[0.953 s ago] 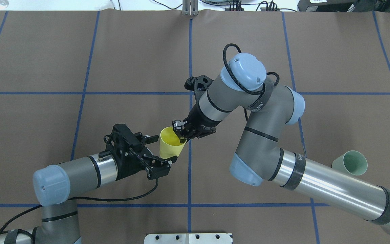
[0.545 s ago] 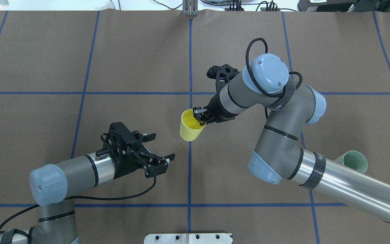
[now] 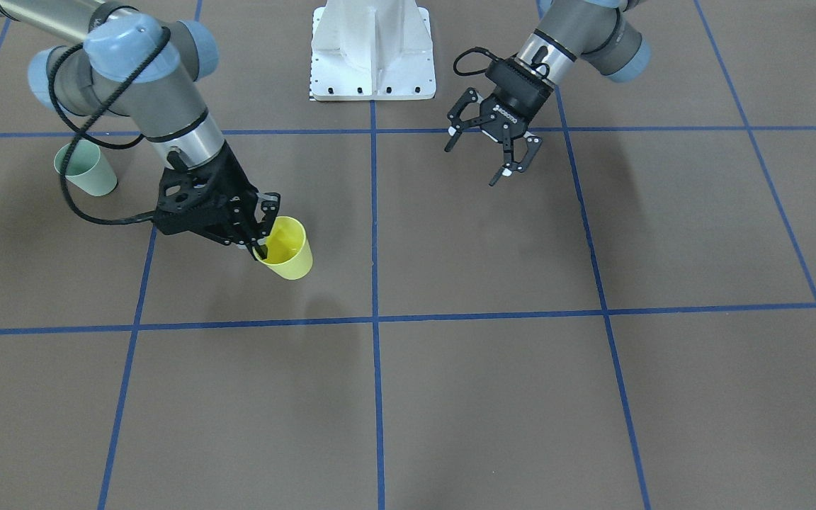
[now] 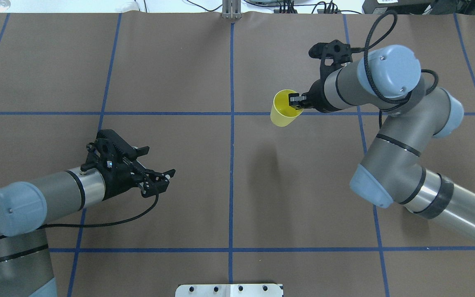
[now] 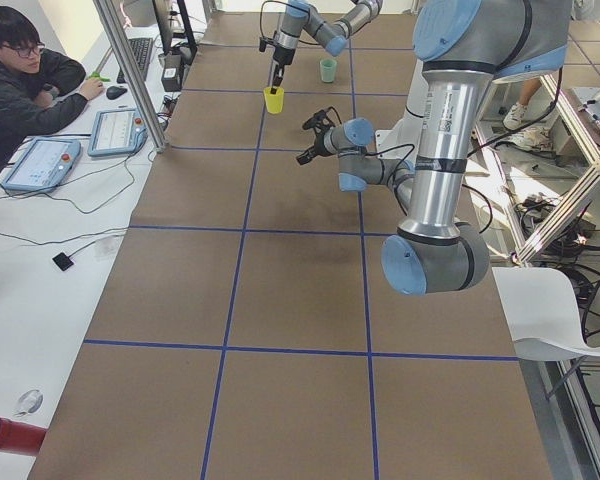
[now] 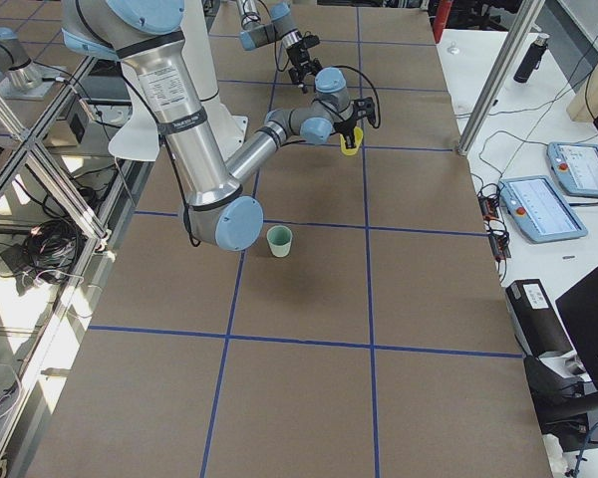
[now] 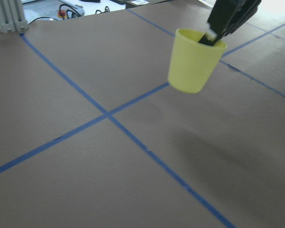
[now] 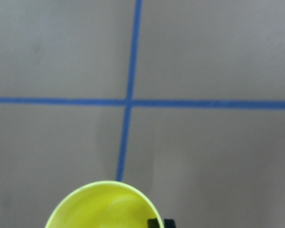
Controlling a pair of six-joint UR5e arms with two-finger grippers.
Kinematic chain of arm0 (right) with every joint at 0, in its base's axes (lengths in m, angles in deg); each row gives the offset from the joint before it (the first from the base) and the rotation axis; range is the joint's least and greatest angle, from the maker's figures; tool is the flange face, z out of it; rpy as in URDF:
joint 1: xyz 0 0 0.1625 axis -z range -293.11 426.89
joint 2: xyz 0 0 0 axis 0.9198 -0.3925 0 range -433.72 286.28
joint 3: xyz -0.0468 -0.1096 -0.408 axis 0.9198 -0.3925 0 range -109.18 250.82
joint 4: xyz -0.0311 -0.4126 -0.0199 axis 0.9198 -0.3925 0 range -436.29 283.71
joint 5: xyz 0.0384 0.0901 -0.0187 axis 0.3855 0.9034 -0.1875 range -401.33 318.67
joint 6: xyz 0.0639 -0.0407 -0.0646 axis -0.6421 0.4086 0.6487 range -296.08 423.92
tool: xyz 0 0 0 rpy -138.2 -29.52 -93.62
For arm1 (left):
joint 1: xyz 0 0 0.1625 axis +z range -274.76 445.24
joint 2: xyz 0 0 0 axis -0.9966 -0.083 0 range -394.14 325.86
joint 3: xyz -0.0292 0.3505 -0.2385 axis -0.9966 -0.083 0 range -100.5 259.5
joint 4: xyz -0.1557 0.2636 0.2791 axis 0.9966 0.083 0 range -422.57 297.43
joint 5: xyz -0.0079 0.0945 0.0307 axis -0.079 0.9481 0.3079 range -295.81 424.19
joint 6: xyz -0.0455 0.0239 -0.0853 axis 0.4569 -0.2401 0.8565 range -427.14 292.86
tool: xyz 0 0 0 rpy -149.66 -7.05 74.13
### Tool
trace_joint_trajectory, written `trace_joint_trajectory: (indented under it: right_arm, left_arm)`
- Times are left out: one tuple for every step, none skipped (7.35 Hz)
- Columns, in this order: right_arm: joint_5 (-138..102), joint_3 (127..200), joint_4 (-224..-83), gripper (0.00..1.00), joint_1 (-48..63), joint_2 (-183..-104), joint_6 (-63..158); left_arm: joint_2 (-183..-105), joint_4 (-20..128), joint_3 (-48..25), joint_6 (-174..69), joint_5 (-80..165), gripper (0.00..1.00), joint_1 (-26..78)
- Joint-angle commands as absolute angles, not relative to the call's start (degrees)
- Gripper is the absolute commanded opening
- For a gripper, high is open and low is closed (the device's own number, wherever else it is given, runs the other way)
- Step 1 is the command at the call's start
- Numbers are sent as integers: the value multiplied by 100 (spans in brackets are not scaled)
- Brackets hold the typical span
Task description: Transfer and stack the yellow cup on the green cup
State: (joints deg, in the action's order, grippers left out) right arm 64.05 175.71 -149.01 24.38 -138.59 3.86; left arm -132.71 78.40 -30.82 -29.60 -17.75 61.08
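Brown paper crossed by blue tape lines covers the table (image 4: 171,62). Clear of that surface, the right end effector (image 3: 261,239) is clamped on the rim of the yellow cup (image 4: 281,117), one finger inside and one outside. The left end effector (image 3: 475,159) hangs spread wide, holding nothing. The green cup (image 3: 89,171) stands upright on the table, well apart from the yellow cup.

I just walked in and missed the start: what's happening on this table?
The right gripper holds the yellow cup by its rim, lifted clear of the table. The left gripper hangs open and empty on its own side. The green cup stands upright beside the right arm, with nothing stacked in it yet.
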Motion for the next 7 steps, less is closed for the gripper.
trace_joint_trajectory:
  right_arm:
    - [6352,18530,-16036,0,2049,-14261,1246]
    - [6352,18917,-16040,0,1996,-14707,1302]
    - [6344,19338,-16040,0,1978,-15259,1564]
    - [6343,19673,-16014,0,1952,-15770,1662]
    - [6361,19868,-15962,0,1926,-16253,1872]
    - [6413,20122,-15726,0,1908,-16937,2065]
    - [6623,20116,-15176,0,1908,-17553,2067]
  left_arm:
    - [-13135,6399,-3177,-3040,-3377,100,4473]
    - [-13117,5842,-3099,-3136,-4364,100,3637]
    - [-13100,5227,-3063,-3711,-4600,100,3237]
    - [-13082,4577,-3072,-4065,-4611,100,2981]
    - [-12908,4301,-3063,-4660,-4611,100,2639]
    - [-12532,4316,-3063,-5241,-4638,100,2105]
    - [-12493,4290,-2976,-5856,-4768,100,1699]
